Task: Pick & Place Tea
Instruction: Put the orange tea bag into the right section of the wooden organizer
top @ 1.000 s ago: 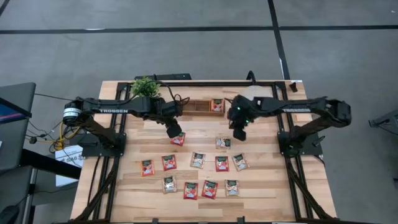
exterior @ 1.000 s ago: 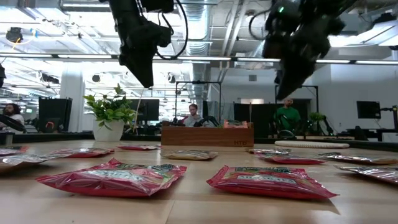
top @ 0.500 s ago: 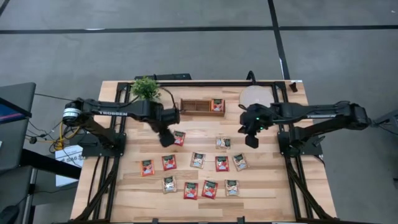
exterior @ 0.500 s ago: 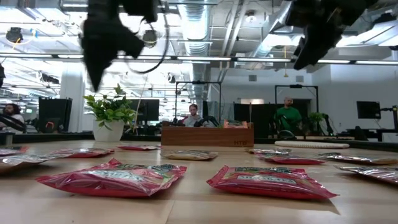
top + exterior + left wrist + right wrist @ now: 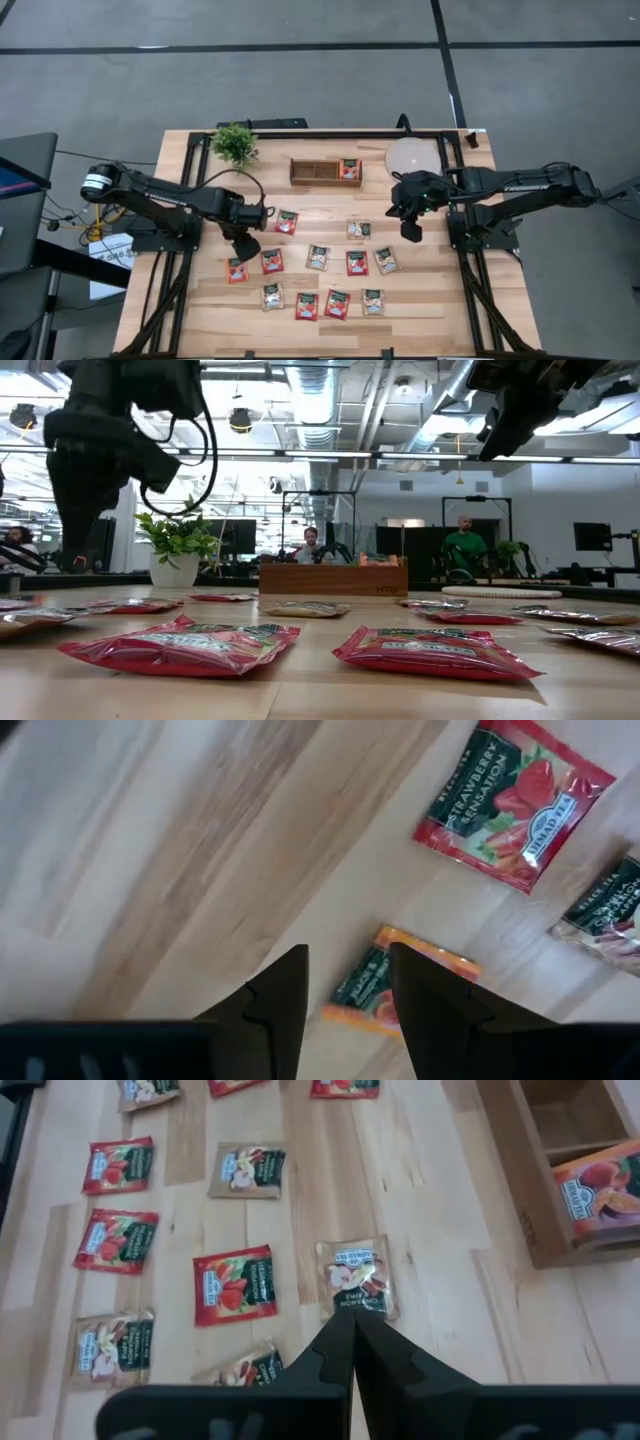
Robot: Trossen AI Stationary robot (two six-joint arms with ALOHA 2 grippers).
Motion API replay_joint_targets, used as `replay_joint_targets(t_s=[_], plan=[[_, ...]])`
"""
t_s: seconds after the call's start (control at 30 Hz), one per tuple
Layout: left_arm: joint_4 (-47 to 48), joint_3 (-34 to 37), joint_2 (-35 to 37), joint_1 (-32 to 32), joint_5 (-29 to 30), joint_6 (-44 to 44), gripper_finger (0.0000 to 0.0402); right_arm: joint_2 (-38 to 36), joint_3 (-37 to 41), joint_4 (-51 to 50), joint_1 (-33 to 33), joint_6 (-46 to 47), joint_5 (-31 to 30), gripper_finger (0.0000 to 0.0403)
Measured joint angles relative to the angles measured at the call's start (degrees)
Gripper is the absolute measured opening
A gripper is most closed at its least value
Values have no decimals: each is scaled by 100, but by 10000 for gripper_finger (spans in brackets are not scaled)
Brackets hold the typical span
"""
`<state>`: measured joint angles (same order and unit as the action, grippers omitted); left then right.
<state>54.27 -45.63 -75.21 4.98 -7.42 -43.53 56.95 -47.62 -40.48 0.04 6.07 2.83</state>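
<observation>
Several tea packets lie flat on the wooden table (image 5: 330,205), red, beige and orange. My left gripper (image 5: 243,245) is open above the table's left half. An orange packet (image 5: 400,992) shows on the table between its fingers, and a red strawberry packet (image 5: 512,805) lies beyond. My right gripper (image 5: 410,228) hovers shut and empty over the right half, well above the table, to the right of the beige packets (image 5: 355,1275). A wooden box (image 5: 325,172) stands toward the far edge with one orange packet (image 5: 349,168) in its right compartment.
A potted plant (image 5: 234,143) stands at the far left corner and a round disc (image 5: 408,155) to the right of the box. Packets fill the table's near middle (image 5: 320,280). Bare wood lies to the left of the left gripper. People sit in the room behind (image 5: 462,545).
My left gripper has swung from near the box toward the table's near left and come down lower over the orange packet. My right gripper has drawn back from the box toward the right edge. No packet has moved.
</observation>
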Motion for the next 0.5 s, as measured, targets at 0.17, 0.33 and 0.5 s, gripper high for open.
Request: replay_joint_targets(t_s=[0.17,0.33,0.5], plan=[[-408,333,-49,57,-75,136,133,0,0,8,0,104,2,1],[-346,453,-56,241,-223,199,133,0,0,24,-1,114,2,1],[-353,450,-89,500,-196,208,133,2,1,176,-1,110,4,1]])
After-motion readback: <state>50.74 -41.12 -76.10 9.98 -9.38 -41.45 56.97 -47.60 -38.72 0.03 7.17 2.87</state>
